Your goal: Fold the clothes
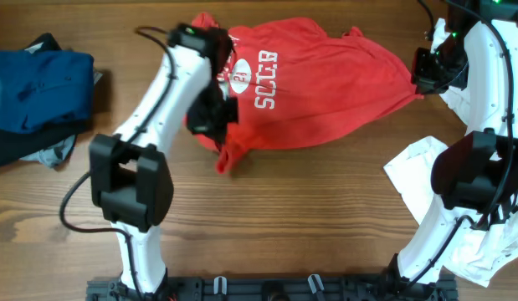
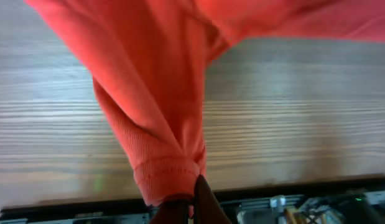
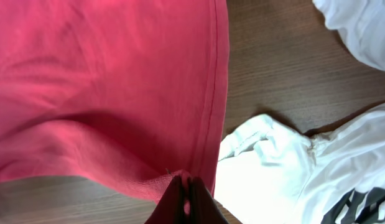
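A red T-shirt [image 1: 317,92] with white lettering hangs stretched between my two grippers above the table's far middle. My left gripper [image 1: 212,113] is shut on its left side; in the left wrist view the fingers [image 2: 191,202] pinch a ribbed sleeve cuff [image 2: 167,177] that hangs over the wood. My right gripper [image 1: 426,73] is shut on the shirt's right edge; in the right wrist view the fingers [image 3: 186,196] pinch the red hem [image 3: 208,124]. A loose red end droops to the table [image 1: 225,160].
A blue garment pile [image 1: 37,92] with dark and grey cloth lies at the far left. A white garment [image 1: 426,171] lies at the right by the right arm's base, also in the right wrist view [image 3: 292,168]. A rail runs along the front edge [image 1: 259,288].
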Controlling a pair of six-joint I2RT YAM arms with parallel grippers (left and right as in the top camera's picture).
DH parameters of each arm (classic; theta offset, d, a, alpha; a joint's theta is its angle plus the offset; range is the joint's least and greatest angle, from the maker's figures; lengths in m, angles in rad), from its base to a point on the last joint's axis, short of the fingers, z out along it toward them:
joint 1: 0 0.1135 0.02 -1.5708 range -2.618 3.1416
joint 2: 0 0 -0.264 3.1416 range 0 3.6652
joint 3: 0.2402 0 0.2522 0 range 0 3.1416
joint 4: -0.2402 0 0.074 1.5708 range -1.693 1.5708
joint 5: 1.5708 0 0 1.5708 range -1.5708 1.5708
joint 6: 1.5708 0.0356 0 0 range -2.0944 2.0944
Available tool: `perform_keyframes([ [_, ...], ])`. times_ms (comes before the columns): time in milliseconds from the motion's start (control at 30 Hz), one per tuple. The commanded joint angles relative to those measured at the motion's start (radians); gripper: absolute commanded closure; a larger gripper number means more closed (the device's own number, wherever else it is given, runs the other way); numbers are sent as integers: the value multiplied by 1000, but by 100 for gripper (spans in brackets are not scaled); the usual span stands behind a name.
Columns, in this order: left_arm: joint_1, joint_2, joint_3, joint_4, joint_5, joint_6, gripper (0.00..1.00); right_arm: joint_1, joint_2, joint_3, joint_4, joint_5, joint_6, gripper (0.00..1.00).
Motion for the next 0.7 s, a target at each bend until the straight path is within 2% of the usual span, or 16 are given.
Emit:
perform_keyframes([
  [0, -13, -5, -97, 21, -24, -43, 57, 5, 10, 3, 10, -11, -21, 96],
  [33, -11, -5, -100, 21, -29, -43, 20, 5, 10, 3, 13, -11, -21, 96],
  [67, -8, -6, -100, 21, -38, -43, 13, 5, 10, 3, 20, -11, -21, 96],
  [200, 29, -45, -99, 14, -162, -165, 11, 5, 10, 3, 27, -11, -21, 96],
  [267, 64, -63, -99, 18, -272, -316, 12, 5, 10, 3, 27, -11, -21, 96],
  [300, 82, -62, -101, 31, -277, -349, 16, 5, 10, 3, 28, -11, -21, 96],
  [333, 105, -62, -117, 68, -273, -372, 24, 5, 10, 3, 28, -11, -24, 96],
  [367, 124, -62, -139, 102, -267, -381, 37, 5, 10, 3, 27, -11, -31, 96],
  [400, 141, -62, -166, 135, -253, -380, 43, 5, 10, 3, 27, -11, -33, 96],
  [567, 174, -62, -410, 396, -129, -368, 53, 5, 10, 3, 29, -11, -39, 96],
  [667, 172, -62, -512, 534, -111, -369, 52, 5, 10, 3, 31, -11, -39, 96],
])
